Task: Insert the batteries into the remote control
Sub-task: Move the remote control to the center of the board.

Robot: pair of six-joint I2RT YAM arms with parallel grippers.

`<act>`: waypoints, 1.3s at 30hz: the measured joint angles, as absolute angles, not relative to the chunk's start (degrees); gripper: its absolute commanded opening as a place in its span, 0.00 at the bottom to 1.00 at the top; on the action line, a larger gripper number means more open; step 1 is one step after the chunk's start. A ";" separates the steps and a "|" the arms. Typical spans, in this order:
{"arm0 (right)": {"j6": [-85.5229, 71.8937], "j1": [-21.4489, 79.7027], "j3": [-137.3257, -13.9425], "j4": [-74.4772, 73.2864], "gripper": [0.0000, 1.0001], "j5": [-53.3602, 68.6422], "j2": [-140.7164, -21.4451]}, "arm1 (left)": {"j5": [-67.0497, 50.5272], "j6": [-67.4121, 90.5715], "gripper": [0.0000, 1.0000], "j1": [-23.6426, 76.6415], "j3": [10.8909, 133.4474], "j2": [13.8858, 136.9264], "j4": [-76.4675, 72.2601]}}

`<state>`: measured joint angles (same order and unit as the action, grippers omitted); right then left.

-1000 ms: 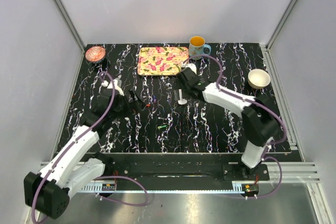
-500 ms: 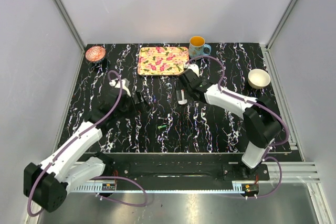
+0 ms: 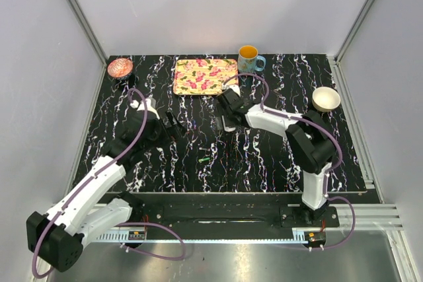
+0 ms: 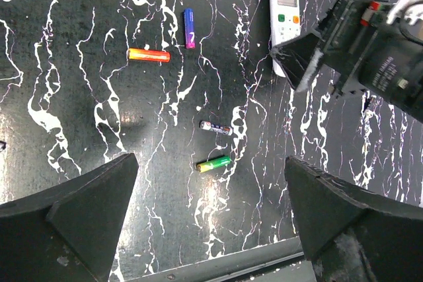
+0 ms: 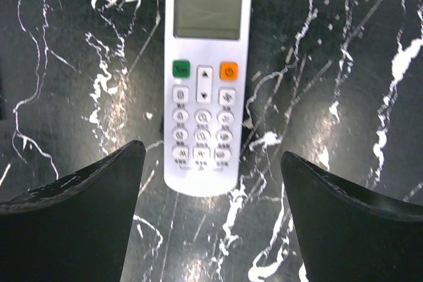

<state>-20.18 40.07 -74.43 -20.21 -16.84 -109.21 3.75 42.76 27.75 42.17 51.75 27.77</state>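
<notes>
Black marbled surface (image 5: pixel 344 64) fills the right wrist view. Directly beneath the right end effector (image 5: pixel 210 156), which is released wide and grips nothing, lies the remote control (image 5: pixel 208 84), face up and centred in its gap. A good grasp means descending straight and closing squarely on the long edges. The back, where the cells presumably go, faces down and is hidden. Farther off, under the left end effector (image 4: pixel 211 162), likewise released and empty, lie the greenish battery (image 4: pixel 213 164) and, beyond it, the reddish battery (image 4: pixel 149 55). Their polarity marks are too small to read.
</notes>
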 measured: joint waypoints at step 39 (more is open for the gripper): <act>-33.30 38.33 -73.45 -21.08 0.00 -11.07 -111.79 | 5.23 42.72 0.99 27.75 39.70 47.75 29.87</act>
<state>-33.30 38.33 -73.45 -21.08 -11.07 -111.79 5.23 42.72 27.75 39.70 47.75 29.87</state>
